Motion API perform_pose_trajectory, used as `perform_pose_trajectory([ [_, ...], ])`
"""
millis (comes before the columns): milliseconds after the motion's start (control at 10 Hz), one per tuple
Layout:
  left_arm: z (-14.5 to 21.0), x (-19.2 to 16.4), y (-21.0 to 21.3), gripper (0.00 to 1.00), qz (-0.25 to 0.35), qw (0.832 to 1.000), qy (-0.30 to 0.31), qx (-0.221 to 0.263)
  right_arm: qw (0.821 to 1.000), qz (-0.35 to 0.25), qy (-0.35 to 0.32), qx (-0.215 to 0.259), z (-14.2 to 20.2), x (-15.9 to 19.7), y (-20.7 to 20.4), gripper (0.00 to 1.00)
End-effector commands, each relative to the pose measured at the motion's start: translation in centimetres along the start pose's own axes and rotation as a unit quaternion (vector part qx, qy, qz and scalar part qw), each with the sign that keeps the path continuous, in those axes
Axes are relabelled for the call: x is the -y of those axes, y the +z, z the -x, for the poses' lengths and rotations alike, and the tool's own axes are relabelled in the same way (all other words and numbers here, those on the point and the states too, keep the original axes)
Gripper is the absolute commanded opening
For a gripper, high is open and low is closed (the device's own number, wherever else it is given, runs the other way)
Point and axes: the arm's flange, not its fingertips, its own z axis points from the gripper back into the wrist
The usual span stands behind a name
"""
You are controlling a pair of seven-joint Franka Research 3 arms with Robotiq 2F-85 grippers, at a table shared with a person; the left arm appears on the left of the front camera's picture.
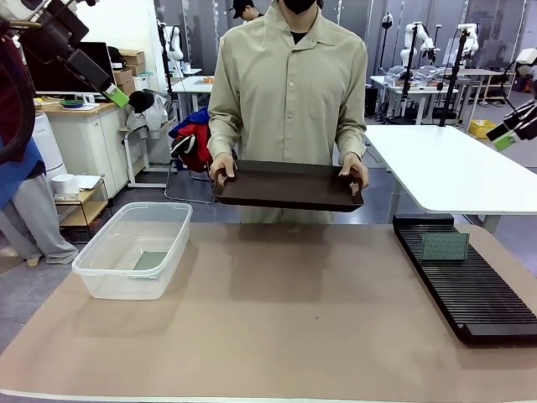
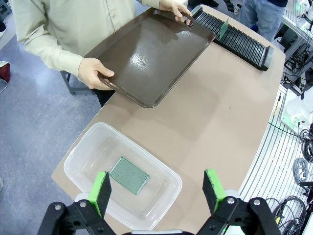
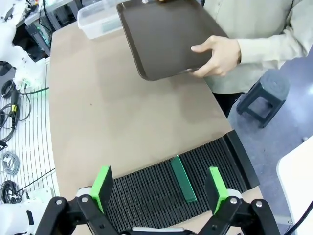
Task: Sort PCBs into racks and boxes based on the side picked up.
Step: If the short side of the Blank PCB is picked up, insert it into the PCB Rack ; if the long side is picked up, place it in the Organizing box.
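Sorting looks complete: beneath the wide, empty left claw (image 2: 156,188) one PCB (image 2: 128,175) lies in the box (image 2: 164,174), beneath the wide, empty right claw (image 3: 159,188) another PCB (image 3: 183,178) stands in the rack (image 3: 146,193); next, presumably, await boards on the person's bare tray (image 1: 288,185).

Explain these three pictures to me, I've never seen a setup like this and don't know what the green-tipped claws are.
Those claws are a robot's two grippers, both open and holding nothing. One picture looks across the table at a person; the others come from cameras on each wrist, looking down. The left gripper hangs over a clear box with one green circuit board lying flat inside. The right gripper hangs over a black slotted rack with a second board standing on edge in a slot. The person's hands hold an empty brown tray at the far edge.
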Motion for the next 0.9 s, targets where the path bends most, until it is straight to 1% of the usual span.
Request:
perform_pose_trajectory([
  [0, 0.1, 0.2, 0.0, 1.0, 0.002, 1.0, 0.0, -0.002, 0.999, 0.004, -0.013, 0.034, -0.5, -1.0, 0.6, 1.0],
  [100, 0.1, 0.2, 0.0, 1.0, 0.002, 1.0, 0.0, -0.002, 0.999, 0.011, -0.002, 0.041, -0.6, -1.2, 0.7, 1.0],
  [300, 0.1, 0.2, 0.0, 1.0, 0.002, 1.0, 0.0, -0.002, 0.999, 0.019, 0.007, 0.041, -0.9, -1.7, 1.5, 1.0],
  [500, 0.1, 0.2, 0.0, 1.0, 0.002, 1.0, 0.0, -0.002, 0.998, 0.045, 0.008, 0.049, -1.1, -2.0, 1.5, 1.0],
  [700, 0.1, 0.2, 0.0, 1.0, 0.002, 1.0, 0.0, -0.002, 0.998, 0.046, 0.01, 0.051, -1.1, -1.8, 1.7, 1.0],
  [800, 0.1, 0.2, 0.0, 1.0, 0.002, 1.0, 0.0, -0.002, 0.998, 0.033, 0.022, 0.05, -1.0, -1.7, 1.6, 1.0],
])
